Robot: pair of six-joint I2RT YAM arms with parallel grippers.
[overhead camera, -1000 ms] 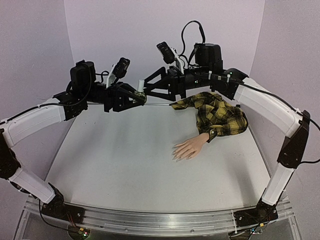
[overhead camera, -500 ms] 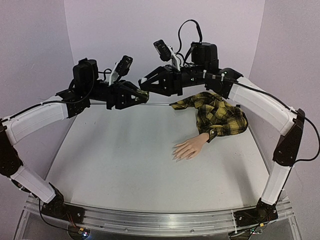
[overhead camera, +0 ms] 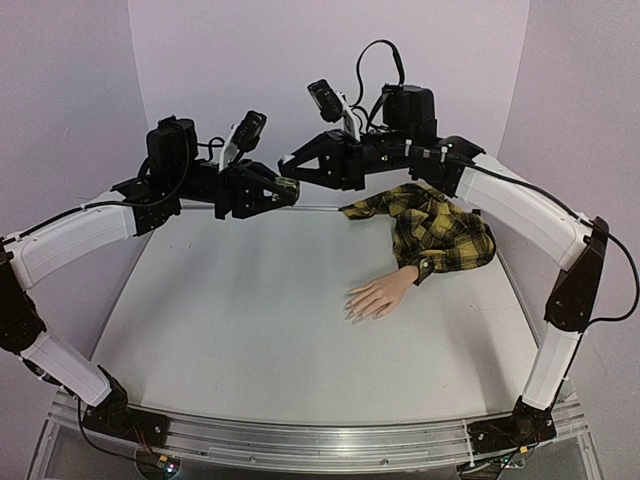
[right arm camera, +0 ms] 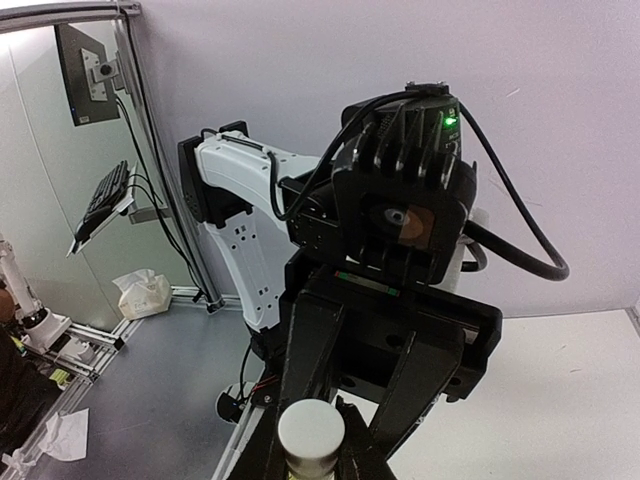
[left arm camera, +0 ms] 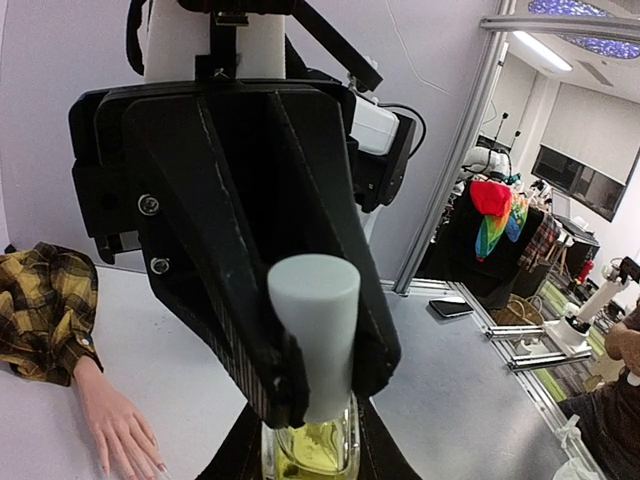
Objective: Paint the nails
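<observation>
Left arm: the left gripper [overhead camera: 281, 192] is raised above the far edge of the table [overhead camera: 250, 340], left of its middle, and its fingers are pressed onto a small bottle [left arm camera: 310, 455] of yellowish liquid. The bottle's white cap [left arm camera: 313, 330] points upward.

Centre: the right gripper [overhead camera: 288, 164] meets the left one from the opposite side. In the left wrist view its two black fingers [left arm camera: 250, 330] lie against either side of the white cap, pinching it. Whether the cap is loosened from the bottle cannot be told.

Right: the mannequin hand [overhead camera: 378, 296] lies palm down on the table, right of centre and well apart from both grippers. Its fingers point toward the left edge. The nails [overhead camera: 352, 312] sit at the fingertips and are too small to make out singly. The yellow-and-black plaid sleeve [overhead camera: 440, 232] is bunched behind the wrist, toward the far right corner.
</observation>
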